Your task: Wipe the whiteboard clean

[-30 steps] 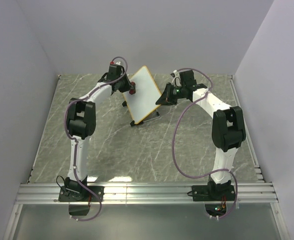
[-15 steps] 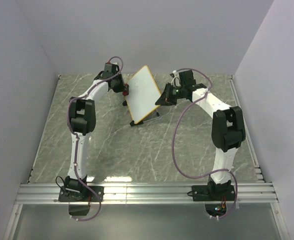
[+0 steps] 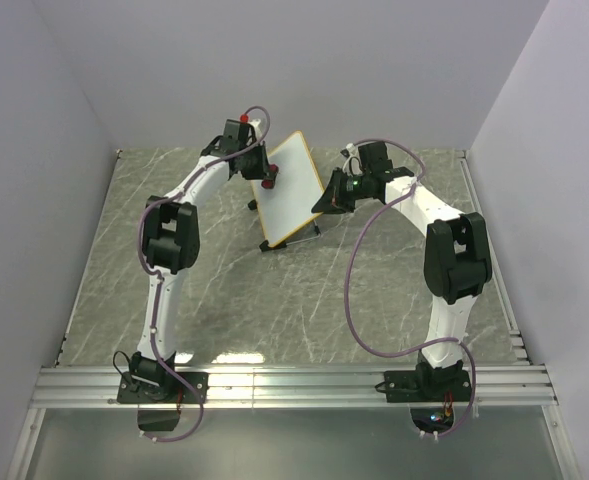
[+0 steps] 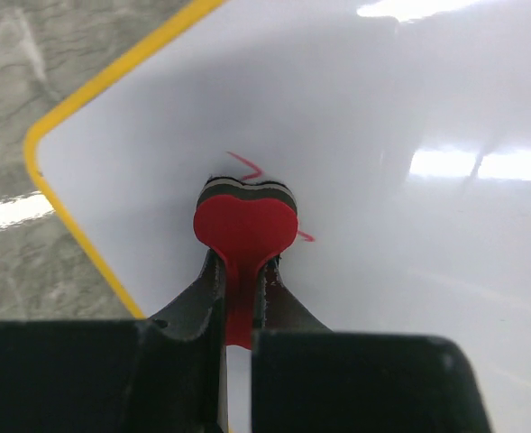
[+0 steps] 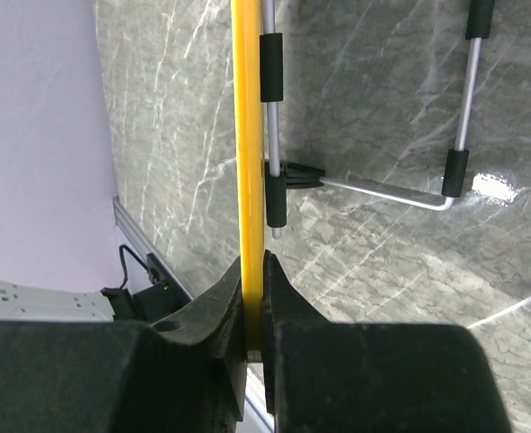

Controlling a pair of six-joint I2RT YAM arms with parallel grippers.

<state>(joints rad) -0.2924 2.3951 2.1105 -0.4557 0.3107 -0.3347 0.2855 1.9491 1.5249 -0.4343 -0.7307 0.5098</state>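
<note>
whiteboard (image 3: 292, 190) tilted on table (image 3: 274, 290), far centre; left claw (image 4: 240, 271) closed on red eraser (image 4: 245, 225), touching board face beside red marks (image 4: 247, 167); right claw (image 5: 252, 298) clamped on its yellow frame (image 5: 245, 135) edge

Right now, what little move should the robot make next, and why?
Probably slide the eraser in the left tool sideways over the red marks peeking out around it on the whiteboard. The right tool grips the board's yellow edge, so the board should hold steady.
</note>
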